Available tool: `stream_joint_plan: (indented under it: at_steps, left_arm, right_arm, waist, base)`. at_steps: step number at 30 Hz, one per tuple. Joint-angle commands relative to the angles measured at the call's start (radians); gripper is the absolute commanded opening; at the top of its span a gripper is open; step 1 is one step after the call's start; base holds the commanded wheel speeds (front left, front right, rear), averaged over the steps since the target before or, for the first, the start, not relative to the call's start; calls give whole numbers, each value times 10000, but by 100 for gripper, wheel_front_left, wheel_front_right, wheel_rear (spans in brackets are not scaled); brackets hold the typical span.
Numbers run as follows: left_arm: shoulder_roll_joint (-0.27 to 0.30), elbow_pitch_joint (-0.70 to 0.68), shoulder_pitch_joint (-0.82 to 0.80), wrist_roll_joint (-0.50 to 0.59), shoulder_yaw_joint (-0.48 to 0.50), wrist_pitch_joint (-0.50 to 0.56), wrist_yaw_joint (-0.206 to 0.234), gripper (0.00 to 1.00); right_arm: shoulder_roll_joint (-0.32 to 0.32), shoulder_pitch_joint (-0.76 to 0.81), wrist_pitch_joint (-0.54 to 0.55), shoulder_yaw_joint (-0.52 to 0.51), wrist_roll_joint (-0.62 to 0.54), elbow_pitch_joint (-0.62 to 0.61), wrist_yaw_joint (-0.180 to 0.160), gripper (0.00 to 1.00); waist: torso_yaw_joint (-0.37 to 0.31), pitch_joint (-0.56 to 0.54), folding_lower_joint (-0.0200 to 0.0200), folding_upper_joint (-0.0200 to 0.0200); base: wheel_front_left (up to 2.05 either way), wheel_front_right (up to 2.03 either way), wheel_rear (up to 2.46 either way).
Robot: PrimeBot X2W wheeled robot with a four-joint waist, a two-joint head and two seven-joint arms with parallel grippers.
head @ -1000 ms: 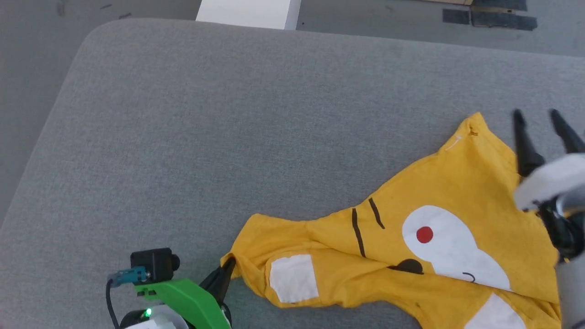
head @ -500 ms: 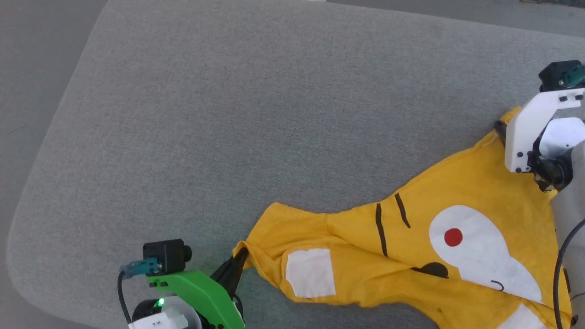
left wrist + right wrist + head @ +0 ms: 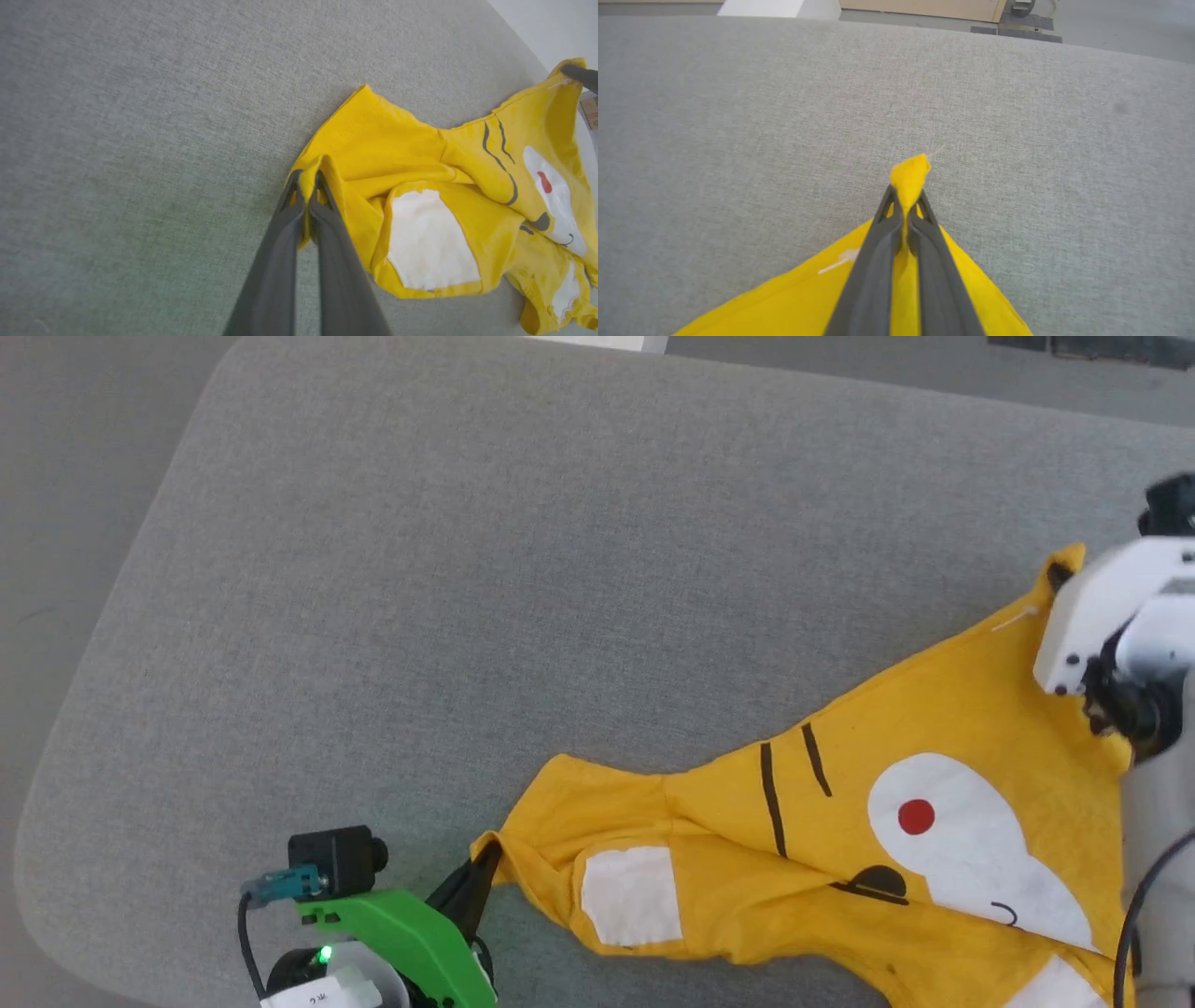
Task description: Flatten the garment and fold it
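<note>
1. A yellow T-shirt (image 3: 840, 821) is seen lying crumpled on the grey padded surface (image 3: 467, 569), in its near right part, with the print side up.
2. The left gripper (image 3: 308, 184) is closed on a small fold of yellow cloth at the near left end of the T-shirt, just beside the white patch (image 3: 627, 896).
3. The right gripper (image 3: 904, 205) is closed as well. A pointed corner of the T-shirt is pinched between its fingers at the far right end, and a little tip of cloth sticks out past them.
4. The long axis of the T-shirt is therefore laid from near left to far right, and one gripper is placed at each end of it.
5. Between the two ends the cloth is not flat. A thick ridge runs under the face print (image 3: 934, 840), and the near edge is folded under itself.
6. The flattening step is judged to be in hand, and folding is not yet begun.
7. The next move is expected to need a pull along this same axis, left end toward the near left and right end toward the far right.
8. A slip may be feared at the right corner, where only little cloth is held.
</note>
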Motion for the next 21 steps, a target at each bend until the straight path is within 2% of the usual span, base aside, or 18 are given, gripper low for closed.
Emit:
stream_joint_plan:
  at_steps: [1,6,10,17,21]
  left_arm:
    - [42,0,-68,34,51,-92,29,0]
    - [151,-144,-30,142,191,-350,38,0]
    - [310,-247,-129,360,412,-728,42,0]
    - [461,-587,-1135,520,907,-1372,-142,0]
    - [572,-509,-2519,130,1182,-1109,-458,0]
  right_arm:
    - [190,457,-428,-161,246,-381,-13,0]
    - [648,2098,-1582,-583,1122,-2111,-13,0]
    - [847,3345,-1957,-849,1474,-3490,-13,0]
    - [963,4489,-1612,-1215,1660,-5373,-13,0]
    - [456,4191,-931,-1166,1638,-6003,-13,0]
  waist:
    - [-213,-249,0,0]
    - [-577,-702,0,0]
    - [-901,-1001,0,0]
    - [-1391,-1254,0,0]
    - [-1625,-1103,0,0]
  base:
    - [0,0,0]
    - [0,0,0]
    - [0,0,0]
    - [0,0,0]
    - [0,0,0]
